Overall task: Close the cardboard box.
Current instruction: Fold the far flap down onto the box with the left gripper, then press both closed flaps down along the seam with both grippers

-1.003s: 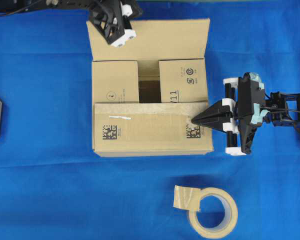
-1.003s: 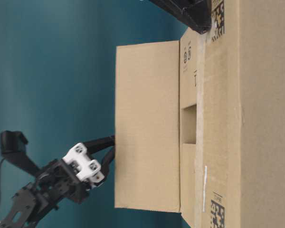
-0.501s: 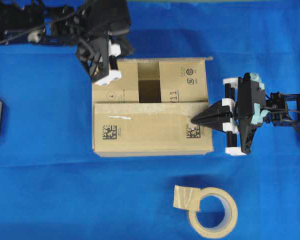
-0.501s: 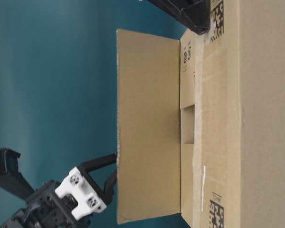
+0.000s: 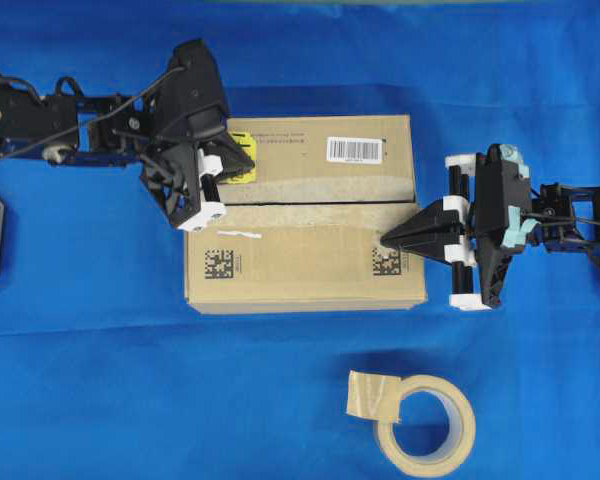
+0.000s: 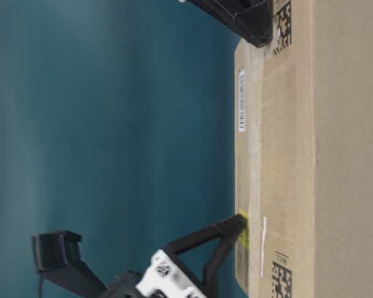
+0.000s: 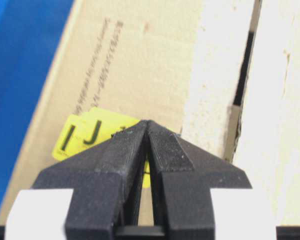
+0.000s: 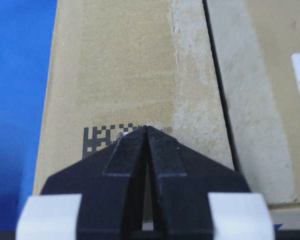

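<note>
On the blue cloth [image 5: 100, 380], the cardboard box [image 5: 305, 265] sits mid-table with both top flaps down. Left gripper [image 5: 248, 163] and right gripper [image 5: 385, 240] are pinched closed, empty, tips pressed on. Steady downward pressure is best kept near the seam [image 5: 320, 203] so nothing springs up.

Open blue cloth [image 5: 90, 380] from 6 to 9 o'clock of the box [image 5: 305, 215], tape roll [image 5: 425, 420] blocking 5 o'clock, left gripper [image 5: 242, 160] crowding 10 o'clock, right gripper [image 5: 388, 238] crowding 3 o'clock, clear strip at 12 o'clock
</note>
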Controlling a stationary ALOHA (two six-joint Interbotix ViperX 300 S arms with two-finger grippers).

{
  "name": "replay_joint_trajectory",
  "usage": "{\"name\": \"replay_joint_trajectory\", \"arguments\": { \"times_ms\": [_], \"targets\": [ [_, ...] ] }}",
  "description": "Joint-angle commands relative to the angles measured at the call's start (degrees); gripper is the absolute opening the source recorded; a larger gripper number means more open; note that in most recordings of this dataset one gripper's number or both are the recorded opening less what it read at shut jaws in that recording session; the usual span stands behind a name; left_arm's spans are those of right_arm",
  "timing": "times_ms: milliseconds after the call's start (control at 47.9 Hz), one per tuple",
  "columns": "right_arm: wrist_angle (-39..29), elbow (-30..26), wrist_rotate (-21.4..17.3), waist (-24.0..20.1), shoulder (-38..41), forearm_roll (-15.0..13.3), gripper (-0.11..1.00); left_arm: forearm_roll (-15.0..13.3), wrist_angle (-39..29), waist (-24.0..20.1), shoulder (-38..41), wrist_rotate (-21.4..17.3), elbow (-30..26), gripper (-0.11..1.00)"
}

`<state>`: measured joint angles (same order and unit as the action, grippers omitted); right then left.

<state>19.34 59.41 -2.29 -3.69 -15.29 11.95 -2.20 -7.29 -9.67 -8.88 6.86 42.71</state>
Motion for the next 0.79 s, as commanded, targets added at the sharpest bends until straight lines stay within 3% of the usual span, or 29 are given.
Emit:
{"name": "replay_joint_trajectory", "arguments": {
  "times_ms": [0, 230, 522, 773],
  "targets": [
    [0.44, -1.23, 0.09, 0.26, -0.35, 0.00, 0.00, -0.09, 1.76, 0.62, 0.00, 1.05, 0.79, 0.00],
    [1.05, -1.23, 0.09, 1.32, -0.35, 0.00, 0.00, -0.09, 2.37, 1.49, -0.35, 1.67, 1.76, 0.00],
    [1.23, -1.32, 0.18, 6.06, -0.35, -0.09, 0.00, -0.09, 2.64, 1.85, -0.35, 1.67, 1.76, 0.00],
    [1.05, -0.53, 0.18, 6.42, -0.26, -0.09, 0.00, -0.09, 2.72, 2.11, -0.35, 1.67, 1.76, 0.00]
  ]
}}
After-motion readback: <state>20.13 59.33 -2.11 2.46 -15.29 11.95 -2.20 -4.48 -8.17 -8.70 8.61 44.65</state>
